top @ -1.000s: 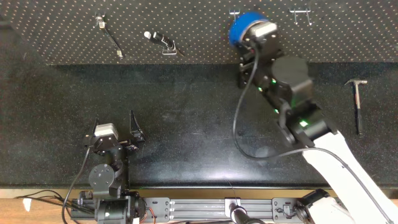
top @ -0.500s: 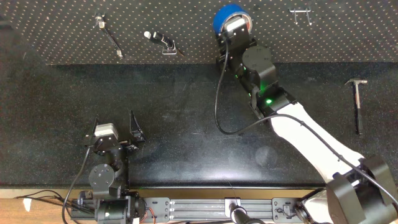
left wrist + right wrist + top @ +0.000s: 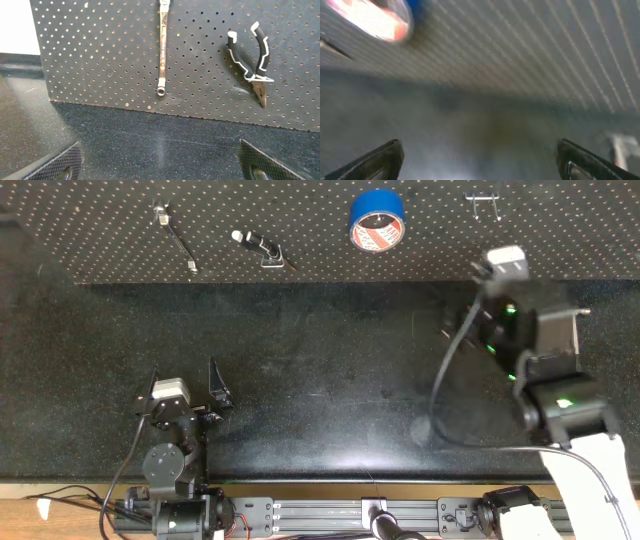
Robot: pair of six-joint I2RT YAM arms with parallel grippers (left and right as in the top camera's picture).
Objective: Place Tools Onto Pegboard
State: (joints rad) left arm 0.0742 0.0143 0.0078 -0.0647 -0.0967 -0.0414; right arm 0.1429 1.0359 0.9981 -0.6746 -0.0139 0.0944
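Three tools hung on the pegboard: a wrench, a pair of pliers and a blue tape roll, the roll sitting high on the board with nothing touching it. The right gripper was over the counter, in front of the board's lower edge and well to the right of the roll. Its fingers stood wide apart with nothing between them. The left gripper was well above the counter near its own base, facing the wrench and pliers, its fingers likewise spread and empty. By this reading the tape's hanging was finished and the work stood between tools, with the right arm free to fetch the next one. A bare hook farther right on the board looked like the place meant for it. A pale shape showed at the side of the right wrist view, too blurred to name; it may have been the next tool, but that could not be told. The next move would call for settling the open gripper squarely over that tool, closing on a part that left its hanging end free, then lifting it to the hook without knocking the roll.
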